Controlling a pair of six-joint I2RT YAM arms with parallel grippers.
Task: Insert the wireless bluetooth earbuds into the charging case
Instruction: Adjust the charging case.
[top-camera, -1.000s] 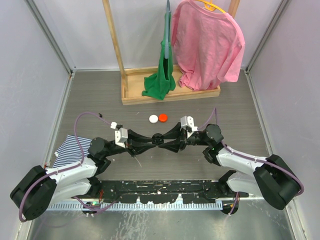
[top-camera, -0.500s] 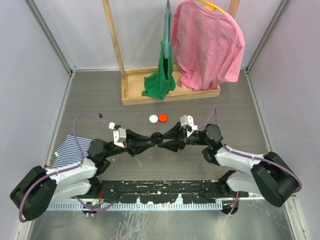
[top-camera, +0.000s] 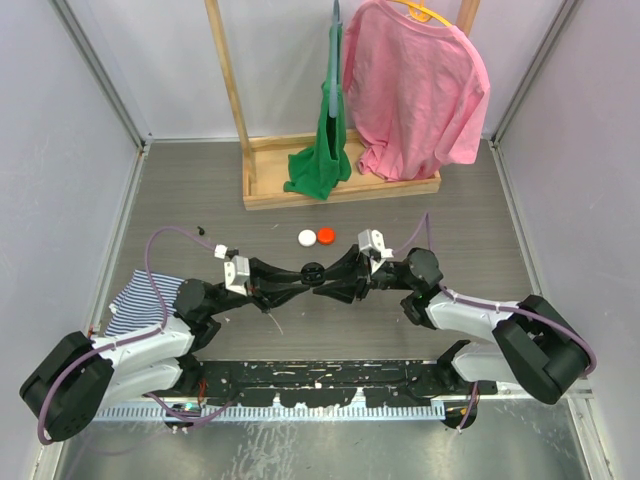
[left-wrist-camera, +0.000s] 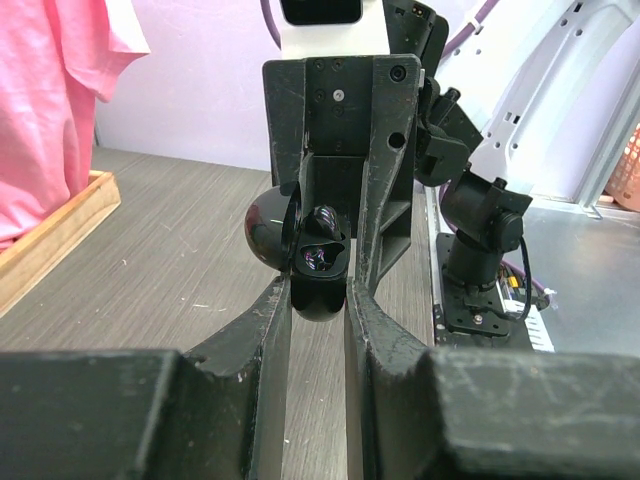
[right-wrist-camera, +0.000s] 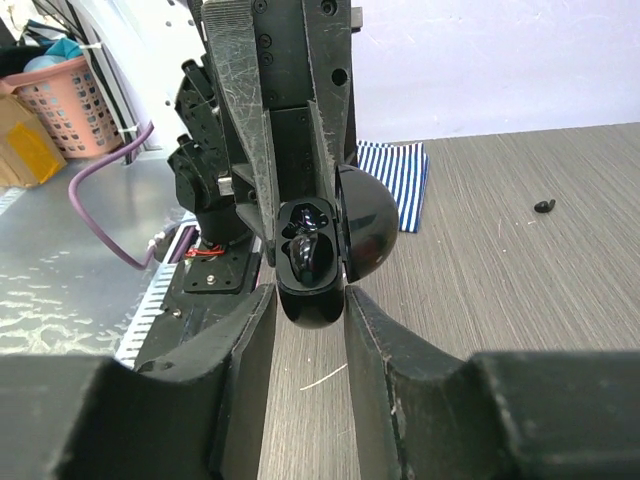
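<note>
Black charging case (right-wrist-camera: 312, 292) — lid open, 1 earbud (right-wrist-camera: 309, 252) inside.

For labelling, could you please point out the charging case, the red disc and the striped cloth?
charging case (right-wrist-camera: 312, 292), right wrist view, its open base
red disc (top-camera: 326, 236), top external view, its centre
striped cloth (top-camera: 130, 305), top external view, its middle

charging case (right-wrist-camera: 322, 288): open, one earbud (right-wrist-camera: 308, 252) seated | flanked by right tool (right-wrist-camera: 309, 295) fingers | striped cloth (right-wrist-camera: 396, 170) behind
</note>
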